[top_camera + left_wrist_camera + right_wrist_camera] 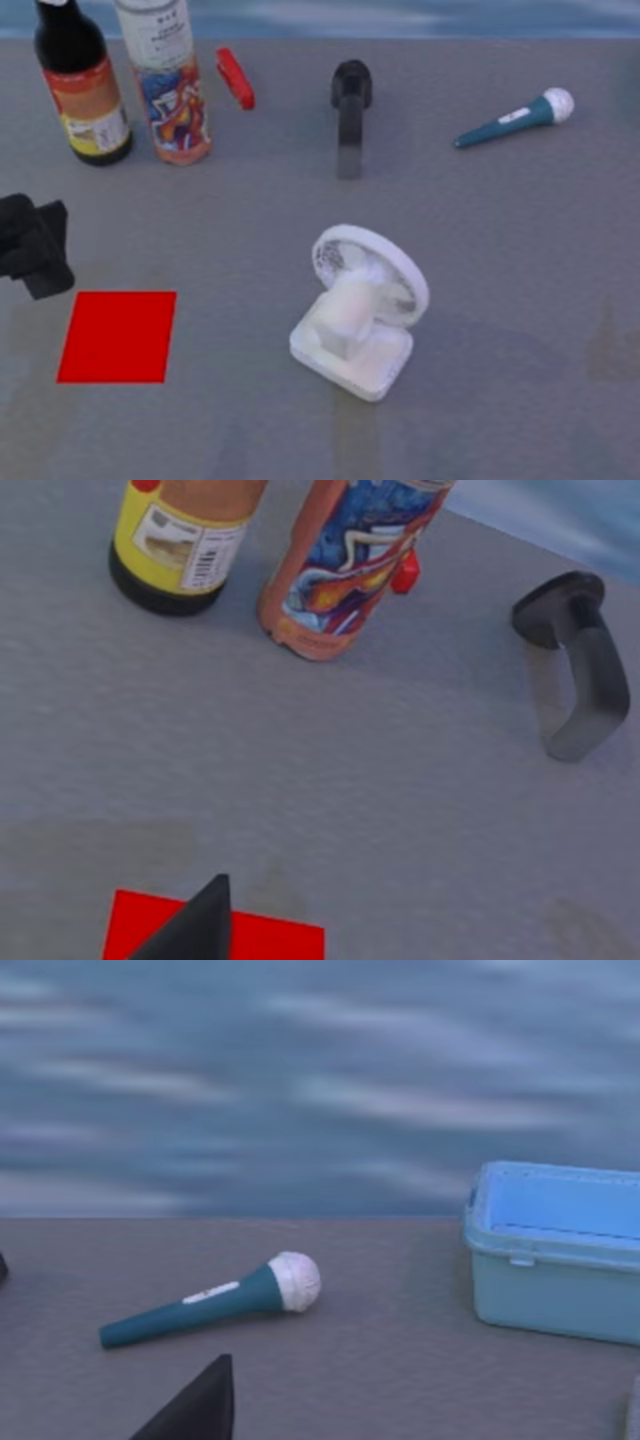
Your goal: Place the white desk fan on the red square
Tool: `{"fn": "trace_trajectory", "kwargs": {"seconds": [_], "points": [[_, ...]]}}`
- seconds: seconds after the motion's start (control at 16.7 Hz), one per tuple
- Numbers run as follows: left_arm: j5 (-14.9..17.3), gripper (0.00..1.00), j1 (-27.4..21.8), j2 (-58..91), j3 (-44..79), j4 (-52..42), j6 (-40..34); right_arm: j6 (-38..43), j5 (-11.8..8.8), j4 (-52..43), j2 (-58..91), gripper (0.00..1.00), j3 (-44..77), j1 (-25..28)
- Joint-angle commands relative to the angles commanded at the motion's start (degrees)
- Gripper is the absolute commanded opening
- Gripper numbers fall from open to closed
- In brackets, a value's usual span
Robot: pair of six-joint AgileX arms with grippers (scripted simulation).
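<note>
The white desk fan stands upright on its rounded square base near the table's middle, its round cage head tilted toward the back right. The red square lies flat at the front left, well apart from the fan. The left wrist view shows the red square partly covered by a dark part of my own gripper. My left gripper hovers at the table's left edge, just behind the square's back left corner, holding nothing. My right gripper shows only as a dark tip in its wrist view, far from the fan.
Along the back left stand a dark bottle, a painted spray can and a small red clip. A black handled tool lies at the back middle and a teal microphone at the back right. A light blue bin sits beyond it.
</note>
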Motion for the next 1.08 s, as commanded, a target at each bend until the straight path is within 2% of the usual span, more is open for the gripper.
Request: {"fn": "trace_trajectory", "kwargs": {"seconds": [0.66,0.9,1.08], "points": [[-0.22,1.00,-22.42,69.31,70.94,-47.44,-50.58,0.00,0.00,0.00,0.00,1.00,0.00,0.00],[-0.22,1.00,-28.44,87.94,90.73,-59.95,-64.81,0.00,0.00,0.00,0.00,1.00,0.00,0.00],[-0.20,1.00,-31.35,96.10,100.17,-65.95,-71.94,0.00,0.00,0.00,0.00,1.00,0.00,0.00]]}}
